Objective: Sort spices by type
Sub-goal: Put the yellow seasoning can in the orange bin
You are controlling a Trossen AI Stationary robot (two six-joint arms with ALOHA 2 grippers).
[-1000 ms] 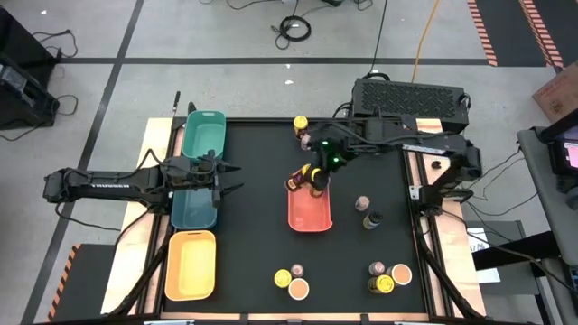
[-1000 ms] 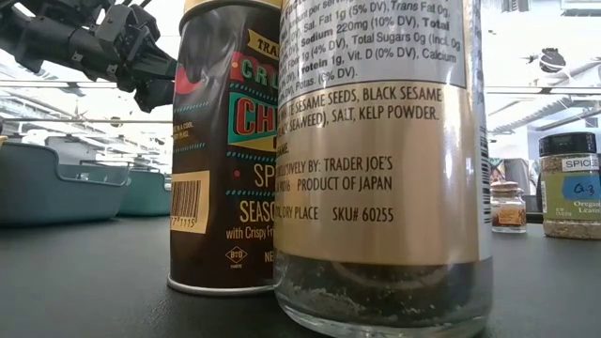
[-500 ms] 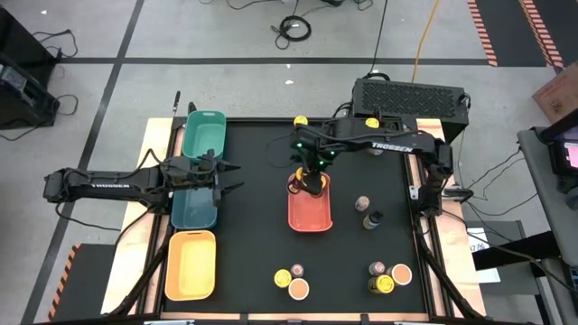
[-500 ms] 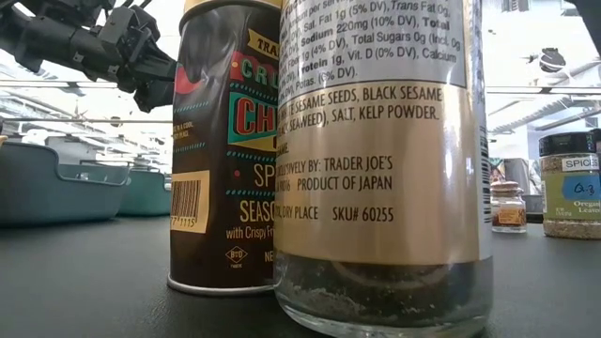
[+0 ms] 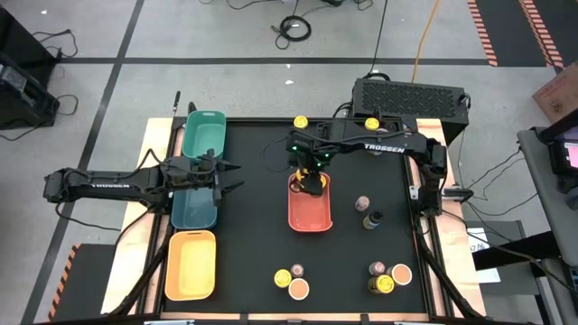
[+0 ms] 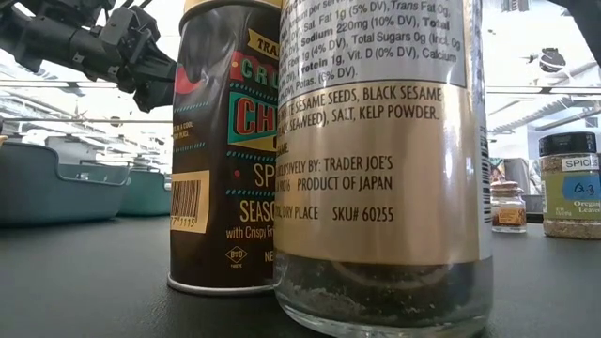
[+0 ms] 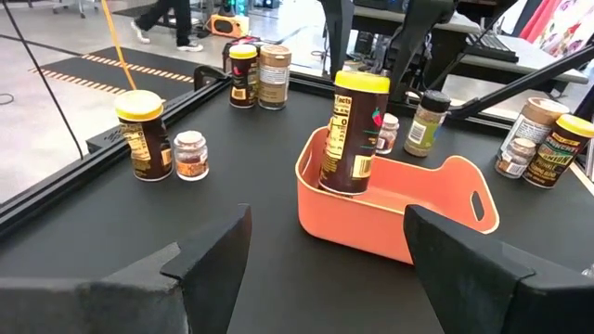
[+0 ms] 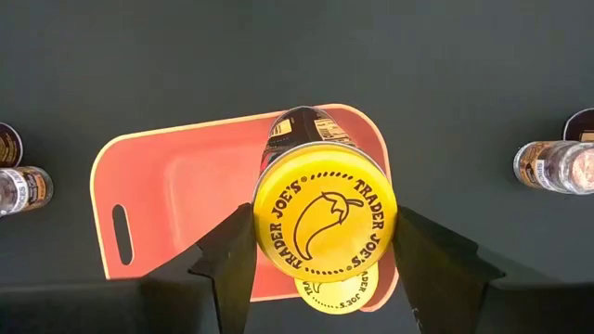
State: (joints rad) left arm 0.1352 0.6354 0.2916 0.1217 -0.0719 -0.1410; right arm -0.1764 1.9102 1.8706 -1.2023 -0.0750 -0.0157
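Right gripper (image 8: 316,255) clamps an upright yellow-lidded jar (image 8: 325,223), lid reading "TRADER JOE'S", long axis vertical, over the coral tray (image 8: 186,186) at table centre; a second like jar (image 7: 351,134) stands in the tray. Left gripper (image 7: 325,246), fingers apart & empty, hangs nr the teal tray (image 5: 192,206).

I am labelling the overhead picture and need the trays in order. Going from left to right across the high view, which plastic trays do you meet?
Yellow rectangular plastic tray → dark teal rectangular plastic tray → green rectangular plastic tray → coral rectangular plastic tray. The first three overlap in left-right span, so their order goes by centres.
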